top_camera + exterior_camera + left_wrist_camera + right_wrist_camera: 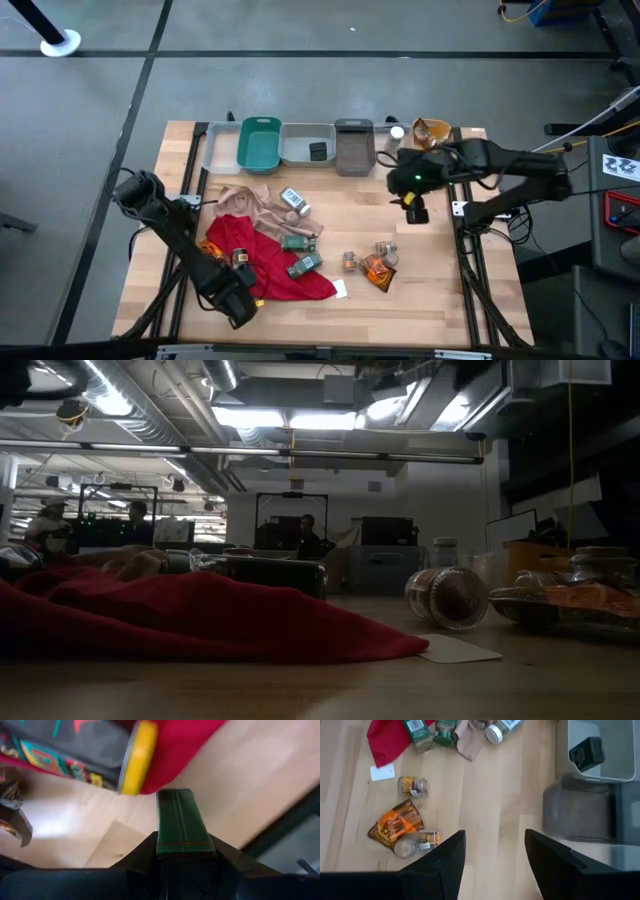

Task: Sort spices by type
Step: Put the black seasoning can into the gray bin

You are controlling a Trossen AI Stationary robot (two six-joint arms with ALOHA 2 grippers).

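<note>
A dark green box (180, 822) is being held lengthwise between the left gripper (182, 852) fingers, well apart from the bins (290, 145).

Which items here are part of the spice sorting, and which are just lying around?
Job: green box in the left gripper; yellow-capped bottle; white-capped jar; green jars; small brown jars; orange packet; dark box in the grey bin.
Lying about: red cloth; tan cloth; white card. The right gripper moves open over the table.
</note>
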